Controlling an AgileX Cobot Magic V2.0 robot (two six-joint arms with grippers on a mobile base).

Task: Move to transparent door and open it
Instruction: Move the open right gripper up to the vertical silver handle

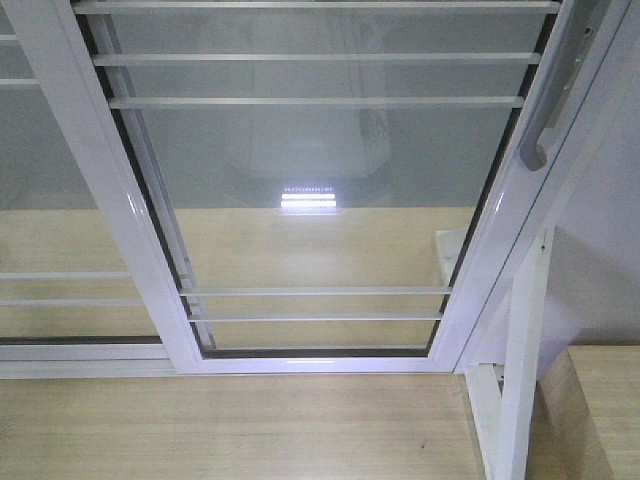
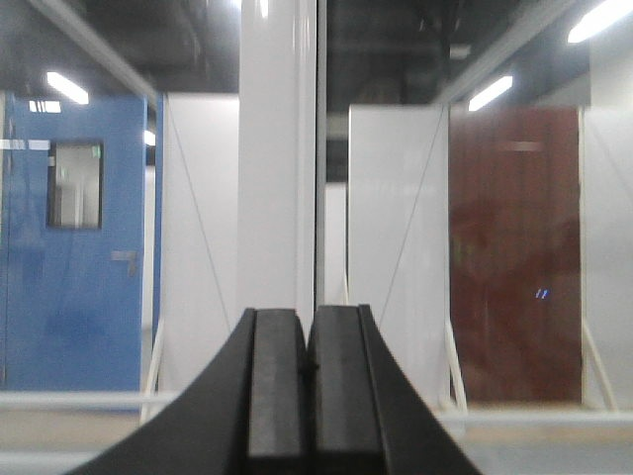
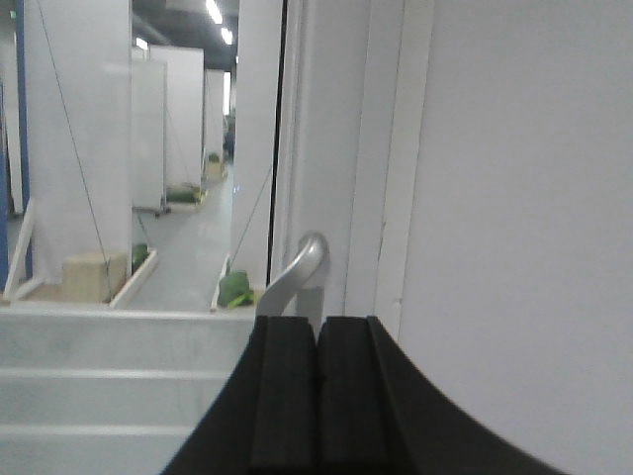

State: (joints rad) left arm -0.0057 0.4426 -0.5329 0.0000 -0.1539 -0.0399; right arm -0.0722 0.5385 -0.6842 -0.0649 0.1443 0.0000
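Pale wood-look floor point(image 1: 250, 430) runs up to the bottom track; a bright hall shows through the glass.

- Transparent door point(image 1: 320, 200): dead ahead and filling the middle of the front view. Looks closed, its right edge against the jamb. Clear pane in a glossy white metal frame point(image 1: 110, 200), crossed by thin flat white bars point(image 1: 320, 60) in pairs high and low.
- Handle point(image 3: 302, 267): curved grey pull, smooth satin metal, J-shaped, mounted on the door's right stile. Sits at upper right in the front view.
- Right fingers point(image 3: 309, 346): black, flat-padded, pressed together with nothing between them. They point at the handle, which is still well ahead of the tips. Likely on the way to hook or push it sideways; contact not visible.
- Left fingers point(image 2: 302, 341): also closed and empty, aimed at a white upright of the frame. Also still moving.
- Neighbouring panel point(image 1: 50, 200): same white frame and glass, to the left, no handle.
- Beyond the glass: blue door point(image 2: 74, 247), red-brown door point(image 2: 514, 257), matt white partitions point(image 2: 396, 247) between them.

Approach is still under way; the slide itself is not yet begun.
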